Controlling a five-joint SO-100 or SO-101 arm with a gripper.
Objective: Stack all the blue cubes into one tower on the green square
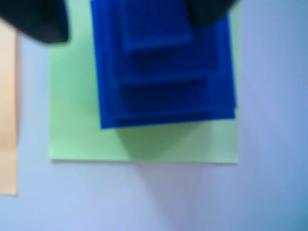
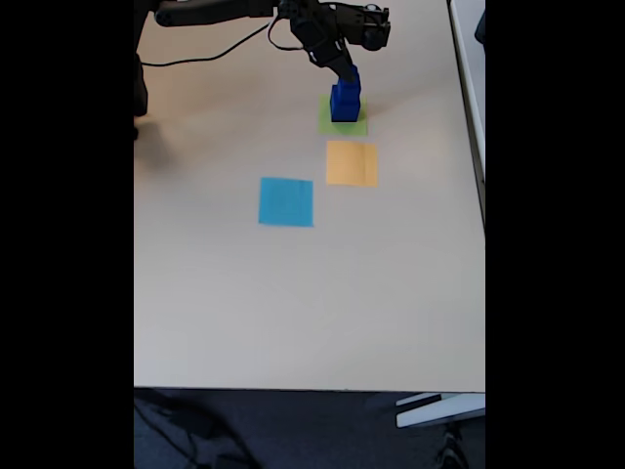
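In the wrist view the tower (image 1: 163, 91) of dark blue cubes stands on the far half of the green square (image 1: 77, 120), showing three stepped levels that shrink upward. My gripper (image 1: 130, 24) straddles the top cube (image 1: 154, 26). The left black finger (image 1: 38, 21) stands well clear of it, with green paper showing in the gap. The right finger (image 1: 211, 9) is close beside it. In the fixed view the gripper (image 2: 349, 70) hovers at the top of the tower (image 2: 344, 101) on the green square (image 2: 325, 125).
An orange square (image 2: 352, 163) lies just in front of the green one, and its edge shows at the left of the wrist view (image 1: 7, 120). A light blue square (image 2: 286, 201) lies further left and nearer. The beige table (image 2: 293, 303) extends toward the camera.
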